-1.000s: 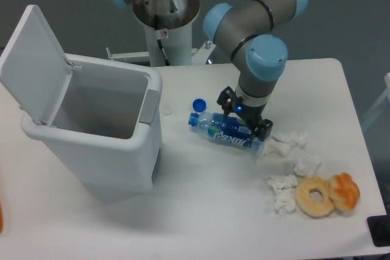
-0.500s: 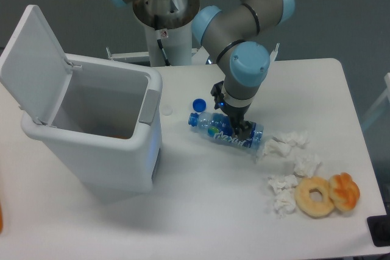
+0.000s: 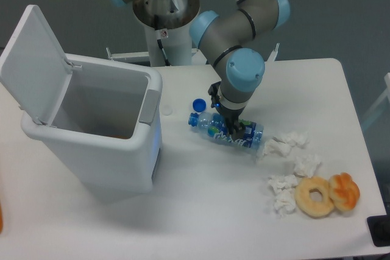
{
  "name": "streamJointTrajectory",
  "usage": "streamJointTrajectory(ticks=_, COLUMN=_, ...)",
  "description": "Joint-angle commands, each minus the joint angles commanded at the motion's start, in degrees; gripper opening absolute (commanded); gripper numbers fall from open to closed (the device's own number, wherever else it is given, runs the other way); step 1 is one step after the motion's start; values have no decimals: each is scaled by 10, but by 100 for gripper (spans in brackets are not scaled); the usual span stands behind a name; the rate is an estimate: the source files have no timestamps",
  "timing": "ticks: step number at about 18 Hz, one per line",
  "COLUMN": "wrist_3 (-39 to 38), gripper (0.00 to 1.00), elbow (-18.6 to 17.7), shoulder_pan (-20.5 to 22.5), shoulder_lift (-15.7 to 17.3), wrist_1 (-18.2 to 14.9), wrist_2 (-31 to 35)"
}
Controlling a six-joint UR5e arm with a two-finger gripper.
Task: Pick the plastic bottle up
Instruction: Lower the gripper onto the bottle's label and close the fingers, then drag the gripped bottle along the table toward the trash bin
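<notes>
We were in a robotics lab: the arm's pedestal (image 3: pixel 166 28) stood bolted at a plain white counter (image 3: pixel 317 83), a white bin (image 3: pixel 91 132) with props around, and a grey backdrop behind.

I see my single grey arm with light-blue joint caps (image 3: pixel 245 70) reaching down from its pedestal at the table's far edge, elbow bent and wrist pointing straight at the tabletop. The black two-finger gripper (image 3: pixel 226 120) sits low beneath the wrist, its fingers (image 3: pixel 214 97) aimed downward. From this fixed view I cannot judge how far apart the jaws stand.
</notes>
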Motion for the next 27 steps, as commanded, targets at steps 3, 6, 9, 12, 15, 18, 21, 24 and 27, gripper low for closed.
streamJointTrajectory(ticks=3, wrist_3=3, gripper=100, elbow=0, shoulder_pan=0, shoulder_lift=-4, wrist_1=9, wrist_2=1)
streamJointTrajectory(ticks=6, wrist_3=4, gripper=100, elbow=-11, shoulder_pan=0, shoulder_lift=-5, wrist_1=11, wrist_2=1)
streamJointTrajectory(ticks=9, wrist_3=4, gripper=97, elbow=-20, shoulder_pan=0, shoulder_lift=-9, wrist_1=11, wrist_2=2)
streamJointTrajectory(ticks=12, wrist_3=-1, gripper=94, elbow=-20, shoulder_pan=-1, shoulder_lift=-13, wrist_1=11, wrist_2=2)
streamJointTrajectory(ticks=15, wrist_3=-6, gripper=94, elbow=-18, shoulder_pan=-2, shoulder_lift=-19, wrist_1=14, wrist_2=1)
streamJointTrajectory(ticks=18, wrist_3=-11, gripper=93, elbow=-20, shoulder_pan=-3, shoulder_lift=-22, wrist_1=19, wrist_2=1)
streamJointTrajectory(ticks=21, wrist_3=-33, gripper=93, elbow=-21, shoulder_pan=-11, shoulder_lift=-24, wrist_1=27, wrist_2=1)
streamJointTrajectory(ticks=24, wrist_3=-71, gripper=92, elbow=-16, shoulder_pan=-23, shoulder_lift=-26, wrist_1=27, wrist_2=0)
streamJointTrajectory(ticks=27, wrist_3=-91, gripper=92, elbow=-13, shoulder_pan=-29, shoulder_lift=-27, wrist_1=26, wrist_2=0)
